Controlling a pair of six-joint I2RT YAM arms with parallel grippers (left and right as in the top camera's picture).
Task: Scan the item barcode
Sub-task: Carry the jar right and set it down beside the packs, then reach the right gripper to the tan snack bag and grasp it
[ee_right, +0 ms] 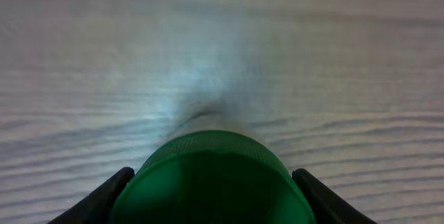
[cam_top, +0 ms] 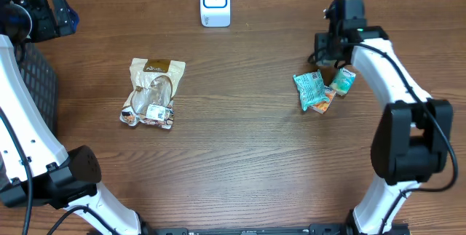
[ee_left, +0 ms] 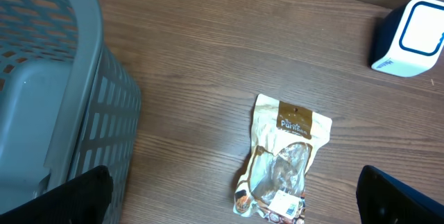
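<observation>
Mostly bare wood on the desk (cam_top: 240,155) between the white scanner (cam_top: 215,2) at the far edge and the right gripper (ee_right: 211,177). Tan snack pouch (cam_top: 151,93) lying flat on the left half. Long axis near-to-far with a slight lean, brown header end toward the far edge, white label end toward the near side. Little pile of teal packets (cam_top: 309,89) on the right, just beside the right arm. Grey slatted basket (ee_left: 41,99) at the far left. Right gripper about half closed, clamped on a green-capped thing (ee_right: 208,156), far right of the desk and well apart from the scanner. Cap facing the wrist camera, blurry, body hidden, so can't tell the long axis. Left gripper (ee_left: 234,182) spread wide, holding nothing, up by the basket.
</observation>
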